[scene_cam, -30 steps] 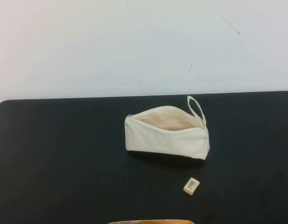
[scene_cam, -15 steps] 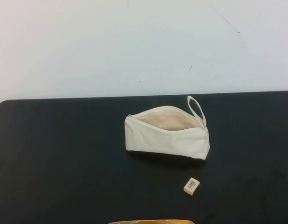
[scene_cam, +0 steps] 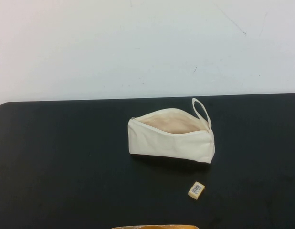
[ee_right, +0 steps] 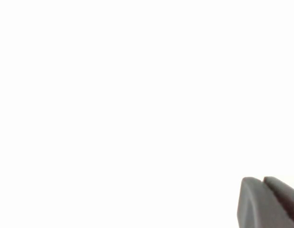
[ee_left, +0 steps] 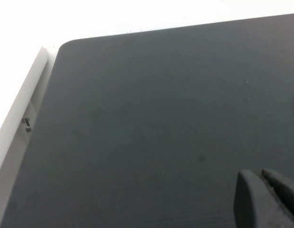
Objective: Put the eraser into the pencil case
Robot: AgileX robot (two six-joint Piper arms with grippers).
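No object has moved: eraser [scene_cam: 196,190] lies on the desk [scene_cam: 66,167] just beside the open pencil case [scene_cam: 171,136]. Left hand [ee_left: 268,199] stays parked and right hand [ee_right: 270,202] has moved up, fingers pressed together. Pickup hasn't begun.

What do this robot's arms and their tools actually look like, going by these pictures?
Very little shows. No arm appears in the high view. Each wrist view catches only a corner of its own tool: the left tool over the black table and the right tool against blank white are two dark grey, matte, round-tipped pieces pressed side by side. No cables or markings show.
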